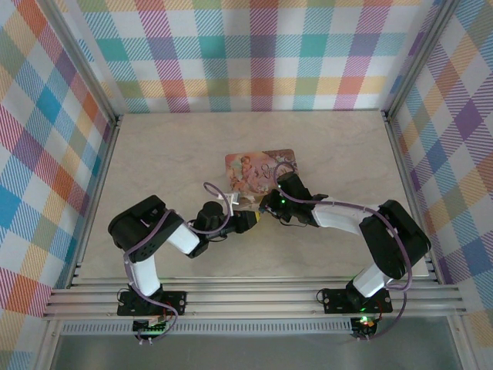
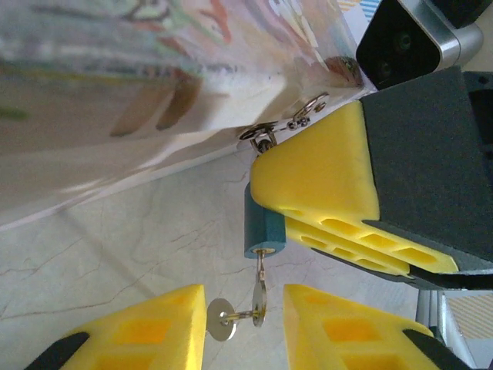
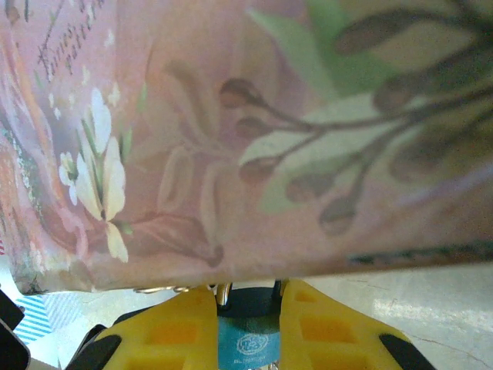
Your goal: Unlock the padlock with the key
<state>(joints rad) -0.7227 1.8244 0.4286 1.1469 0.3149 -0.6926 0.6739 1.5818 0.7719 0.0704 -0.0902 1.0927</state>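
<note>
The tiny teal-blue padlock (image 2: 263,227) hangs at the front edge of the pink picture tin (image 2: 154,92), its shackle at the tin's metal hasp (image 2: 260,137). My right gripper (image 3: 249,294) is shut on the padlock (image 3: 248,343), whose body sits between the yellow fingers (image 2: 320,181). A small silver key (image 2: 262,291) sticks in the keyhole on the padlock's underside. A second round piece (image 2: 222,319) hangs from it on a ring. My left gripper (image 2: 245,327) is open, its fingers either side of the key without clamping it. From above, both grippers (image 1: 253,222) (image 1: 269,203) meet just in front of the tin (image 1: 258,171).
The tin lies on a pale marble-look tabletop (image 1: 169,154) near the middle. Plaid walls (image 1: 46,154) and metal rails close in the table on three sides. The two arms' cables (image 1: 216,189) loop near the tin.
</note>
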